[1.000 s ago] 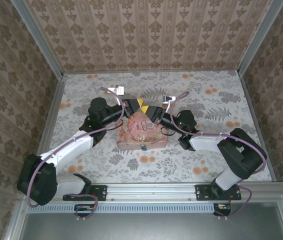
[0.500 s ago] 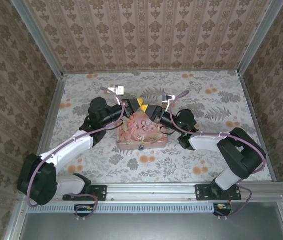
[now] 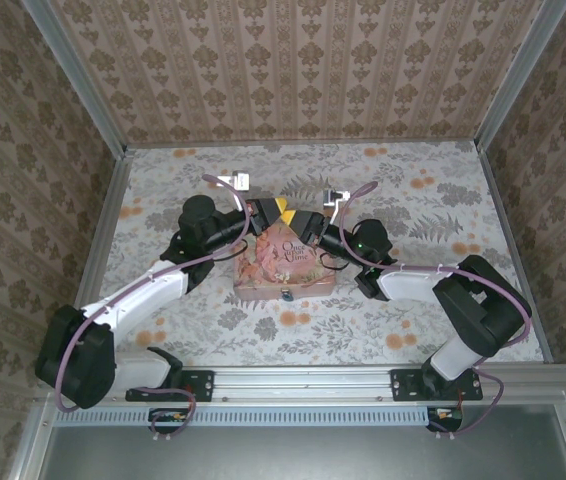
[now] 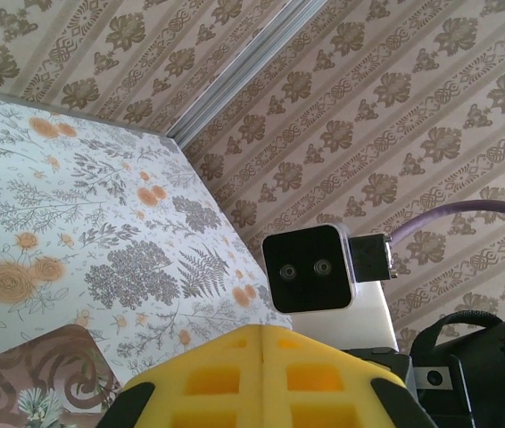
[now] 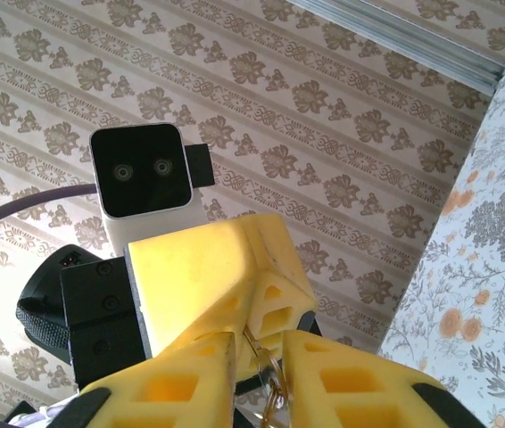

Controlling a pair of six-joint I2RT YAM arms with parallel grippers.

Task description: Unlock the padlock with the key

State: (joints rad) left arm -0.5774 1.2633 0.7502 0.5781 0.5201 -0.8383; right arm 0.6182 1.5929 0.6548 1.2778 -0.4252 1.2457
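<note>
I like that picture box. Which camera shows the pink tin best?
The top external view: the pink tin lies flat there, with nearly all of its illustrated lid facing the camera. The left wrist view catches just one rounded corner.

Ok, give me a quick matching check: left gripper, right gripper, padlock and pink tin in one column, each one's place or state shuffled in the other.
1. left gripper
2. right gripper
3. padlock
4. pink tin

A. at the tin's near edge
B. fingers slightly apart, metal piece in the gap
C. on the floral table, both grippers over its far edge
D. fingers pressed together

Pairs: 1-D, 2-B, 3-A, 4-C
</note>
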